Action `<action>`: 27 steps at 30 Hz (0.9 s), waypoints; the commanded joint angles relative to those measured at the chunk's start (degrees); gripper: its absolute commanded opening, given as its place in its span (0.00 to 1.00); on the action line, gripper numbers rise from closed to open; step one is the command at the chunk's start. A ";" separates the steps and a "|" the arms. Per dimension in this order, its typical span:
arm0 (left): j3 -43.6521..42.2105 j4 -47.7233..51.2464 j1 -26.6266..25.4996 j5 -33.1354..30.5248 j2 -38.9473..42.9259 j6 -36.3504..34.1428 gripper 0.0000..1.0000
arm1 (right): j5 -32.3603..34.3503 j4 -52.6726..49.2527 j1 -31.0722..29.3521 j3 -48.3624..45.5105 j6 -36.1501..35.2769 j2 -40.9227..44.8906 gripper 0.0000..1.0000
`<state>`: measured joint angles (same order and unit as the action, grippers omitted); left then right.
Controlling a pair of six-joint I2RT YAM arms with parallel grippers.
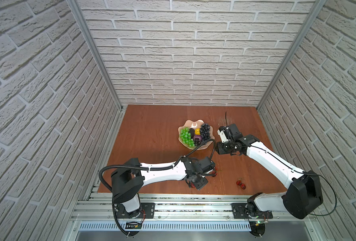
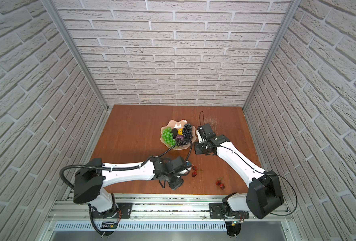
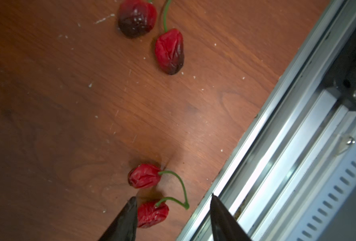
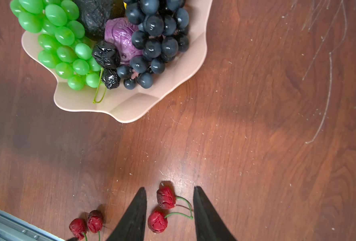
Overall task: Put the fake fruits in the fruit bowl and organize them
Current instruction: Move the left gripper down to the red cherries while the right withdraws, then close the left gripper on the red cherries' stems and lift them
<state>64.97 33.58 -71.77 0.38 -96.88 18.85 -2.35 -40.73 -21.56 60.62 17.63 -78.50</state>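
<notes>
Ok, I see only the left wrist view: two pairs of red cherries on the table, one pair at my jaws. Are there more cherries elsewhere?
Observer: Yes. A third red pair lies on the table near its front edge, toward the right arm.
Operator: Is any cherry put away yet?
Observer: Yes, one dark cherry pair lies in the fruit bowl, between the green grapes and the dark grapes.
Operator: And my other jaws, are they busy?
Observer: No. The right gripper hangs open next to the bowl, holding nothing.
</notes>
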 commanded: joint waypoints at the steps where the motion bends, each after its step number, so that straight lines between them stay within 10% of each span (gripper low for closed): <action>1: 1.34 -0.36 -0.69 -2.32 -1.60 -3.23 0.53 | -0.73 2.29 0.55 -1.10 0.13 0.55 0.39; 27: 2.04 1.29 -2.06 -11.97 -5.65 -4.70 0.15 | -1.68 3.59 2.23 -3.66 -0.31 0.47 0.35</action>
<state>67.18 34.04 -73.43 -10.81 -102.94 14.17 -2.90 -39.09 -19.49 57.41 17.54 -78.24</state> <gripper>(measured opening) 0.159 0.348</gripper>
